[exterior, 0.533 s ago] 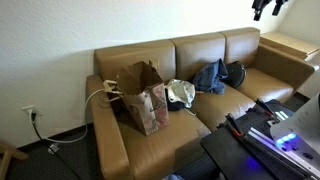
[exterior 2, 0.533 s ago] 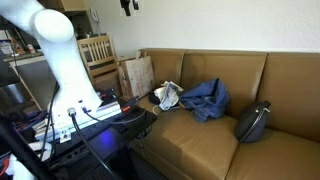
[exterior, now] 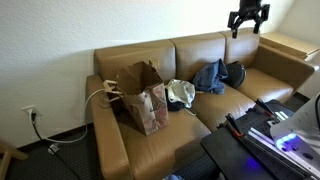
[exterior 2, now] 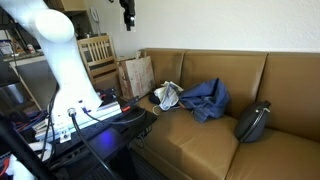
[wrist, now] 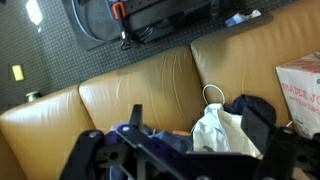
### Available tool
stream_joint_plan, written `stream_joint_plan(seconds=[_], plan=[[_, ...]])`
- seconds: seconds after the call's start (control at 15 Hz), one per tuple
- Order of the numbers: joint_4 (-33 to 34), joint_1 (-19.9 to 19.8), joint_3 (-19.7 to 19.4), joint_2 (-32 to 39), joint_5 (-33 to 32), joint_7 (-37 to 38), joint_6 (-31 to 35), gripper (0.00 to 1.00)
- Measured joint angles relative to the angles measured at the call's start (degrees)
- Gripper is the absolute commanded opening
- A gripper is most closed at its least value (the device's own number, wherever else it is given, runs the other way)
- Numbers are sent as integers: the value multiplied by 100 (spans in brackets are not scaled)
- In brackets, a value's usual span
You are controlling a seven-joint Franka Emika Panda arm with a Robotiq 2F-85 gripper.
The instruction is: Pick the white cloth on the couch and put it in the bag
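The white cloth (exterior: 180, 94) lies crumpled on the middle cushion of the tan couch (exterior: 250, 85), also seen in an exterior view (exterior 2: 168, 95) and in the wrist view (wrist: 226, 130). The brown paper bag (exterior: 142, 96) stands open on the couch's end cushion, right beside the cloth; it also shows in an exterior view (exterior 2: 137, 74) and at the wrist view's edge (wrist: 301, 88). My gripper (exterior: 247, 18) hangs high in the air above the couch, far from the cloth, open and empty. It also shows in an exterior view (exterior 2: 128, 12) and in the wrist view (wrist: 190, 160).
A blue garment (exterior: 210, 77) lies next to the white cloth, with a black bag (exterior: 236, 72) beyond it. A wooden side table (exterior: 290, 45) stands at the couch's end. A dark cart with cables (exterior 2: 95, 125) stands in front of the couch.
The gripper has come lower and shifted sideways over the couch. The cloth and bag have not moved.
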Motion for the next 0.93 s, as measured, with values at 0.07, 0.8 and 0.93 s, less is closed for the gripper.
stream_joint_plan(seconds=[0.07,0.8,0.93], plan=[[39,56,99,364,149,328,45,100],[568,505,90,2009,704,1724,483,100],[655,574,61,2220,1033,1812,922,100]])
